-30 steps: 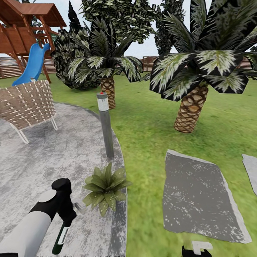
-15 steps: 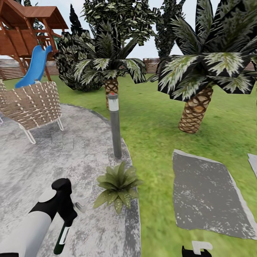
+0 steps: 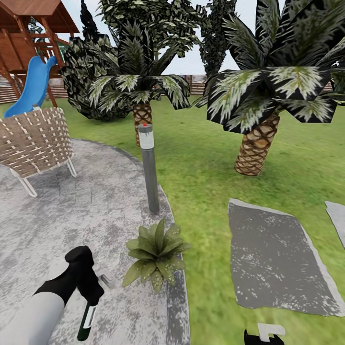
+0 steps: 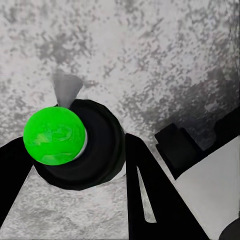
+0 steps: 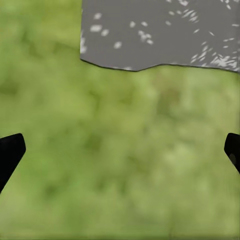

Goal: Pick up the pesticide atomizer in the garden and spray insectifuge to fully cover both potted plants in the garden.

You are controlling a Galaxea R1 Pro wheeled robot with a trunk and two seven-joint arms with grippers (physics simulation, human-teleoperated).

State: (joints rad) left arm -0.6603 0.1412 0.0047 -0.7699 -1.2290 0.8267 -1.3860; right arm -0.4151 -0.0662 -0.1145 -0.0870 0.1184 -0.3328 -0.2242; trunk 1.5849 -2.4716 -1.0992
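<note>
Head camera looks forward and down across the paved round (image 3: pixel 72 211) and lawn (image 3: pixel 206 158). Left wrist camera stares straight down, close over that same paving (image 4: pixel 150 50). Right wrist camera faces down at grass beside a stepping stone (image 5: pixel 160 30), shared with the head view (image 3: pixel 273 258).

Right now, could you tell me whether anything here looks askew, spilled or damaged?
Nothing stands out. The left gripper holds the pesticide atomizer hanging over the paving, beside an intact potted plant; the lamp post stands upright.
</note>
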